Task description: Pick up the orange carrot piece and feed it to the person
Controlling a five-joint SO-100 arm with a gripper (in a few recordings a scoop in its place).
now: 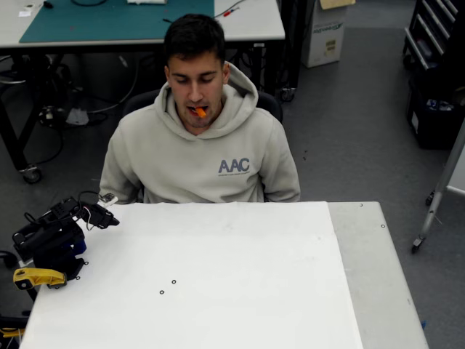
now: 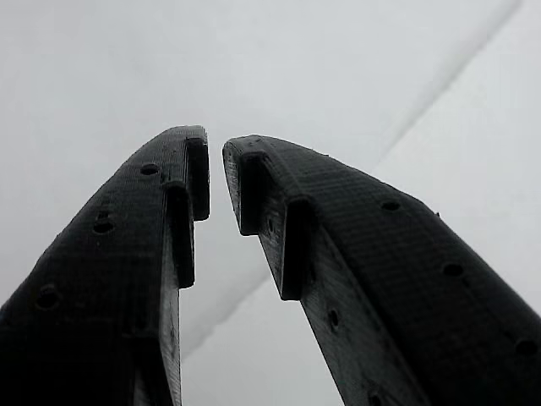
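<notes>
The gripper (image 2: 215,173) is sitting nearly closed, its black fingers (image 2: 127,254) leaving a thin gap at the tips with nothing between them, white surface behind. In the overhead view the arm (image 1: 54,240) is resting folded at the table's (image 1: 218,276) left edge. The carrot piece (image 1: 199,112) is sitting between the lips of the person (image 1: 200,145), who is sitting behind the table.

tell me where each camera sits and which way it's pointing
Overhead view: mounted high, looking down at the white table and the person seated behind it, the orange carrot piece in his mouth; the black arm is folded at the table's left edge.
Wrist view: rides on the arm, looking along the gripper, its jaws nearly closed with nothing between them.
Shared: the white table surface.
</notes>
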